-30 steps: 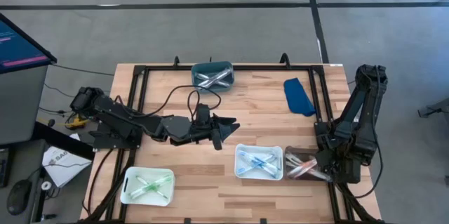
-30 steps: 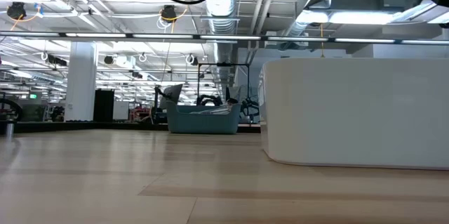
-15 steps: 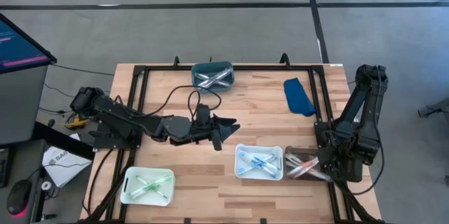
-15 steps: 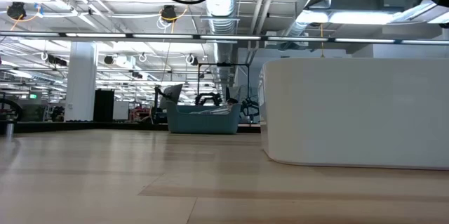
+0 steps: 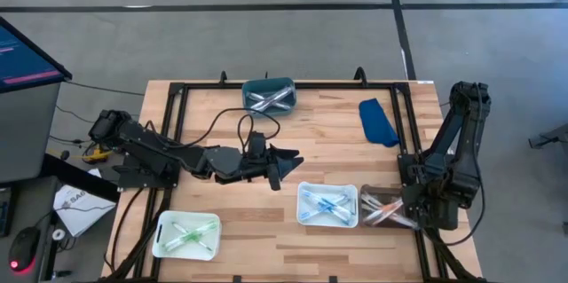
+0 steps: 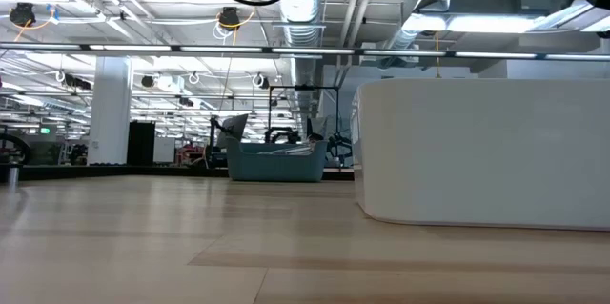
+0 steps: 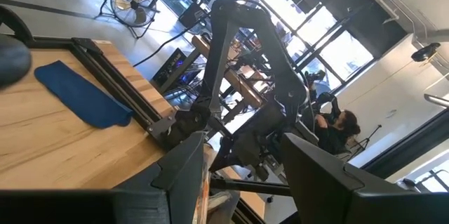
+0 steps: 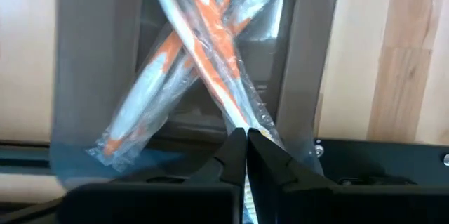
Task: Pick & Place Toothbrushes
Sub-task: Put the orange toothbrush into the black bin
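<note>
1. Right gripper [image 8: 245,140] sits at the near right edge of the table, over the dark grey rectangular tray [image 5: 382,208]; fingers pinched together on the end of a plastic-wrapped orange-and-white toothbrush [image 8: 210,45].
2. That toothbrush lies crossed with another wrapped orange-and-white toothbrush [image 8: 151,94]; both rest inside the dark tray, ends poking past its rim.
3. White rectangular tray [image 5: 327,205] sits just beside the dark tray, holding blue toothbrushes [image 5: 324,203].
4. Pale green rectangular tray [image 5: 186,234] is at the near left of the table, with green toothbrushes [image 5: 188,232] in it.
5. Left gripper [image 5: 288,161] waits mid-table, arm stretched high above the wood, fingers apart, nothing between them.
6. Blue folded cloth [image 5: 378,121] lies on the far right part of the light wooden table [image 5: 337,141].
7. Teal rectangular bin [image 5: 269,94] is at the far edge, holding white toothbrushes [image 5: 268,98].
</note>
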